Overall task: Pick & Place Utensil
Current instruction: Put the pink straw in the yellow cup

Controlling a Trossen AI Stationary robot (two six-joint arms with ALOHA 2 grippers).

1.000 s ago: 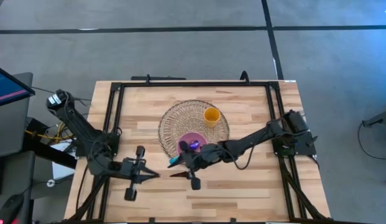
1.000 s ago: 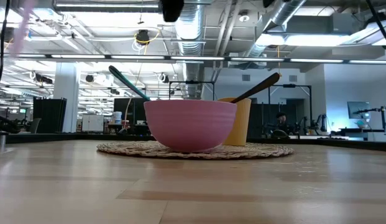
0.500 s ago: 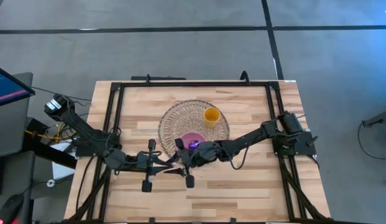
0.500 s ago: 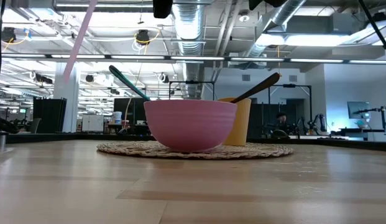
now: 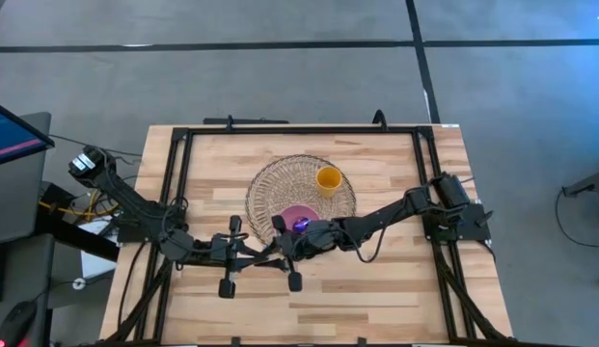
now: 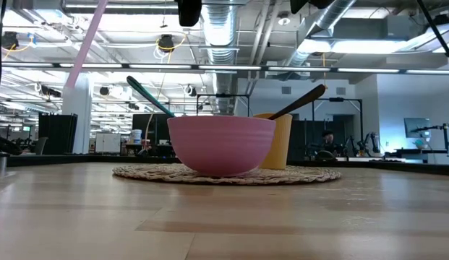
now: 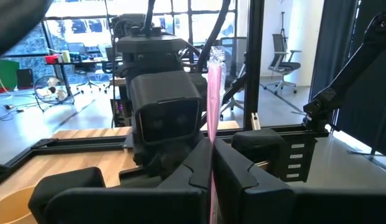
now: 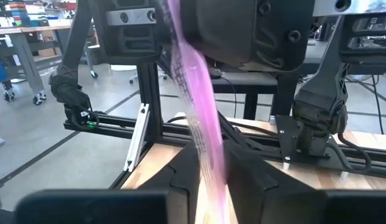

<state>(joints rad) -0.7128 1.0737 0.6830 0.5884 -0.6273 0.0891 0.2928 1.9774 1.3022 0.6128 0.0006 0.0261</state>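
Note:
A pink utensil (image 7: 212,93) is held in the air between both grippers, above the table's near middle. In the low view the pink utensil (image 6: 85,42) slants high above the table. My left gripper (image 5: 253,256) and right gripper (image 5: 280,253) face each other, tip to tip, just near of the pink bowl (image 5: 299,218). The bowl sits on a woven mat (image 5: 270,188) and a teal utensil (image 6: 148,94) leans in it. A yellow cup (image 5: 328,179) on the mat is empty, and a wooden spoon (image 6: 300,101) leans in the bowl. My left gripper (image 7: 211,146) pinches the pink utensil's flat shaft (image 7: 212,127) between its two fingers (image 7: 194,167), coming level from the table's left. The utensil stands up past the fingers, lifted clear of the table. My right gripper (image 8: 211,163) is closing on the same utensil's shaft (image 8: 205,140) between its two fingers (image 8: 183,173), level from the table's right. The utensil runs upward from these fingers, tilted, clear of the table.
The black frame rails (image 5: 178,169) run along the table's left, right and far sides. Bare wood (image 5: 376,289) lies near of the mat. The mat, bowl and cup stand just far of both grippers.
My left gripper has moved toward the table's right and slightly far, up to my right gripper, and has kept still for the last half second. My right gripper shifted a little to the left. In the low view the pink utensil has moved rightward, still tilted.

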